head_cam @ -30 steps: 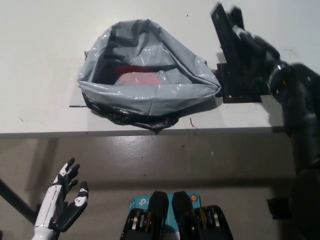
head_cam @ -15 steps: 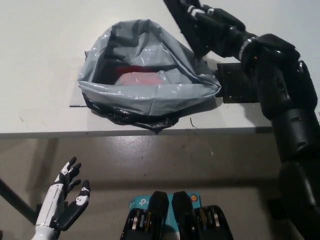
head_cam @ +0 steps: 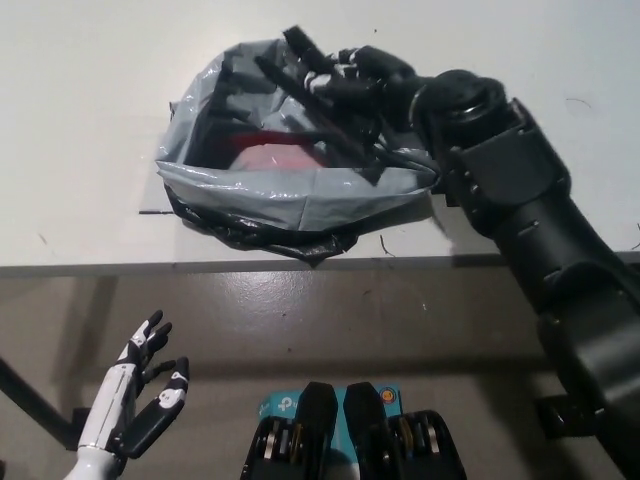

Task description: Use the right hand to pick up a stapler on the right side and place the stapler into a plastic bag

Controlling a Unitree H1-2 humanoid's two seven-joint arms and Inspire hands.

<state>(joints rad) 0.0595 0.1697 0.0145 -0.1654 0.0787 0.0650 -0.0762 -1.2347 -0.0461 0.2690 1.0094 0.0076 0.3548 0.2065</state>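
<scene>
As right hand [head_cam: 352,82] grips stapler [head_cam: 345,145] | left hand [head_cam: 140,400] open | white table [head_cam: 80,120], grey floor [head_cam: 350,310]

I stand at what looks like a lab or test room: a plain white table [head_cam: 80,120] with a thin dark strip [head_cam: 150,211] on it, and a bare grey floor [head_cam: 400,320] below its edge.

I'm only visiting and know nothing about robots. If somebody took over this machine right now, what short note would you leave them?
Right hand: shut on the stapler, held over the mouth of the plastic bag on the table.
Left hand: open, resting low at the left, below the table edge.
Done: stapler picked up and over the bag.
Left: lower it in and let go.
</scene>
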